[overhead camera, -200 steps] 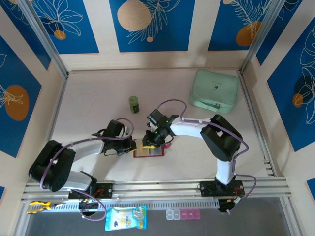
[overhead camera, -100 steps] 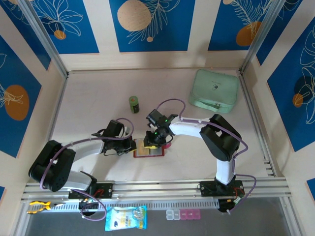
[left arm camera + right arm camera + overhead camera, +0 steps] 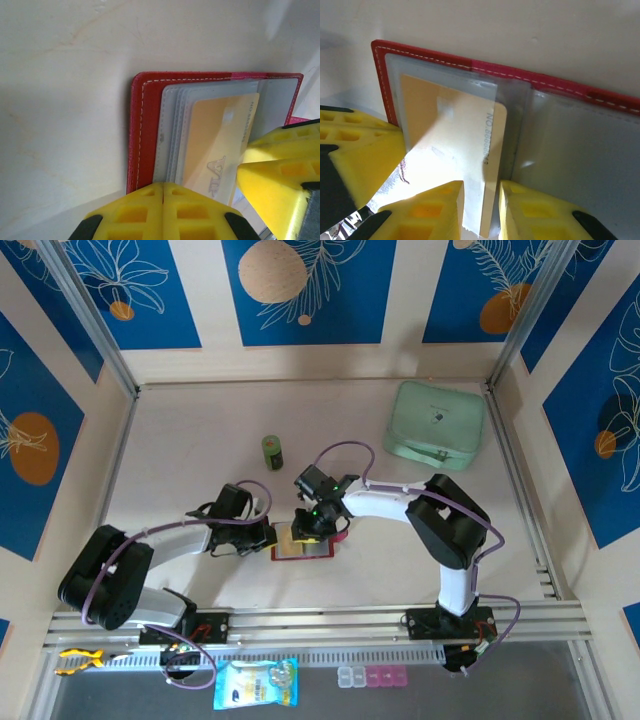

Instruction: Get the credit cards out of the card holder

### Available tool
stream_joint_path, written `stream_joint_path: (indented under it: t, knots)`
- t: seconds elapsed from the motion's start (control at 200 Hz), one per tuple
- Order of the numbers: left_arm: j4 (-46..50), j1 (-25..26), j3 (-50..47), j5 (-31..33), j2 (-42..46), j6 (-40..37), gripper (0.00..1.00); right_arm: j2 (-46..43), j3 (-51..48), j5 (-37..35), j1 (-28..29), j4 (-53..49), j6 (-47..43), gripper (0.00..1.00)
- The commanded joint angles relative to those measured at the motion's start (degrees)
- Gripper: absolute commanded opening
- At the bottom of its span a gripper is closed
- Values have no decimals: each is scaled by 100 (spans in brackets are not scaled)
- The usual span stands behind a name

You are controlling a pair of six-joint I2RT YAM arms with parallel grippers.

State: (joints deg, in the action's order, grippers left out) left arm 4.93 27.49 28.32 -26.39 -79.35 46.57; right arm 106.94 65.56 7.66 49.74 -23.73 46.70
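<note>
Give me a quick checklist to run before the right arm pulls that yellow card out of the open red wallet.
1. Flat red stitched card holder lies open on the pale table: ok.
2. Left gripper is shut at the holder's edge: ok.
3. Left gripper is actually pinning the holder down: cannot tell.
4. Thin yellow credit card sticks partly out of its clear plastic sleeve: ok.
5. Right gripper has the card's end between its fingers: ok.
6. Right gripper has a firm clamp on the card: not yet.
</note>
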Motion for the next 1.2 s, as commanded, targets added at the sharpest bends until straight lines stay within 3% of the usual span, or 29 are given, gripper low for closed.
stream_joint_path:
  t: [0.0,0.59,1.195]
  knots:
    - [158,-72,-116,-27,7,-56,5,-252,-7,-19,40,-14,-73,25]
    - [205,-71,-115,-15,54,-52,4,-322,-24,-138,97,-16,-86,25]
    - [212,-76,-100,-9,49,-40,4,62,-154,384,-70,263,76,23]
